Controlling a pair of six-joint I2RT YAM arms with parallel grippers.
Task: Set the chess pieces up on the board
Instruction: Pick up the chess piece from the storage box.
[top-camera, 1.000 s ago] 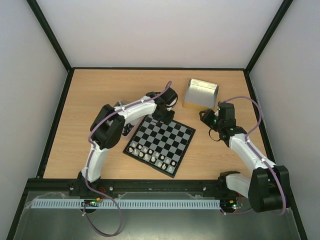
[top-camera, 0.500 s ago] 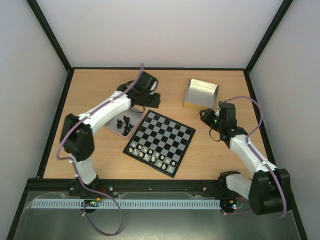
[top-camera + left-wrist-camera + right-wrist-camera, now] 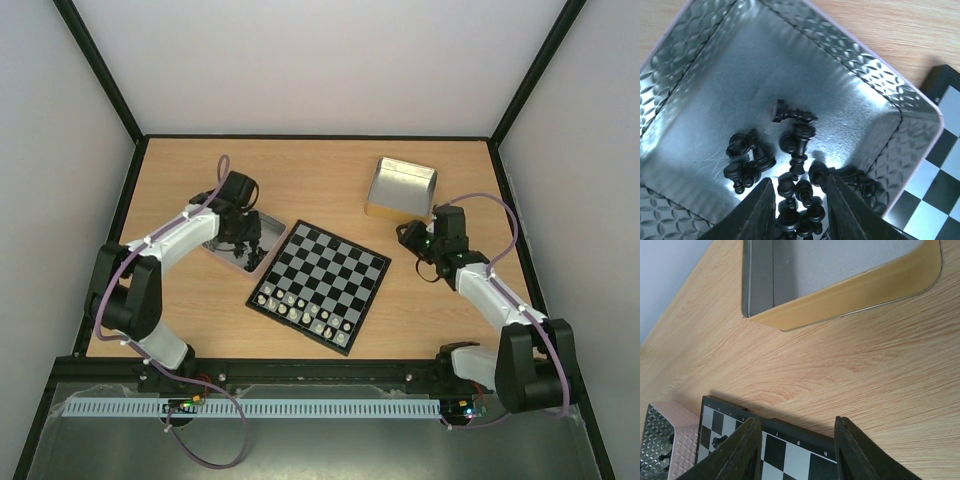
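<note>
The left-wrist view showed the tiny black chess pieces (image 3: 795,137), heaped lower centre in an embossed shiny metal tray (image 3: 700,45). Some were straddled by the left gripper (image 3: 800,182); clamped or not couldn't be told. In the top view, the small black-and-grey checked board (image 3: 330,270) lay centre w/ pale whitish pieces (image 3: 300,305) on its lower rows. The right gripper (image 3: 799,421) was held spread, nothing between, over the board's rim.
</note>
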